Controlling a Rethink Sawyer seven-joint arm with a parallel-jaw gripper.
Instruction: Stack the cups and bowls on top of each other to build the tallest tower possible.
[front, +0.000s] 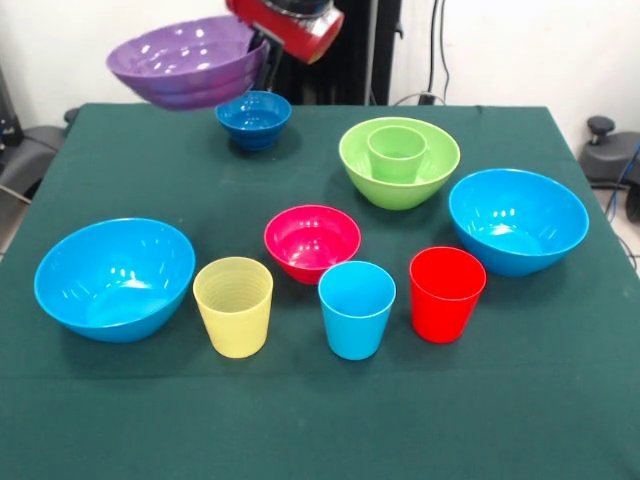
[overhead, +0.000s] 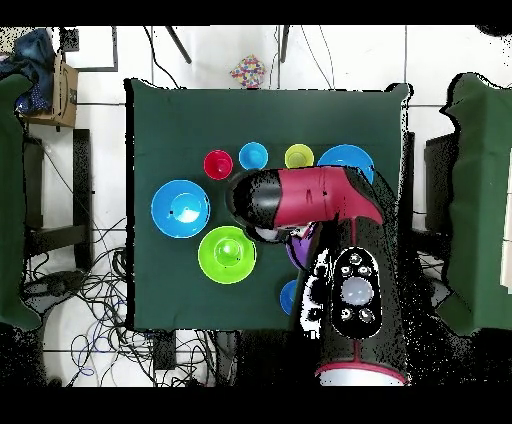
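Observation:
My gripper (front: 263, 52) is shut on the right rim of the wide purple bowl (front: 187, 62) and holds it tilted in the air above the table's far left. The small dark blue bowl (front: 253, 119) stands just below it. The lime green bowl (front: 399, 172) has the green cup (front: 397, 152) upright inside it. The pink-red bowl (front: 312, 241) sits mid-table. The pale yellow cup (front: 233, 306), light blue cup (front: 356, 309) and red cup (front: 446, 293) stand in a front row. In the overhead view the arm (overhead: 300, 195) hides the gripper and most of the purple bowl (overhead: 300, 248).
Two large light blue bowls stand at the table's sides, one on the left (front: 113, 278) and one on the right (front: 517, 220). The green cloth-covered table (front: 320, 420) stretches well out in front of the cups. Cables lie on the floor by the robot's base (overhead: 100, 320).

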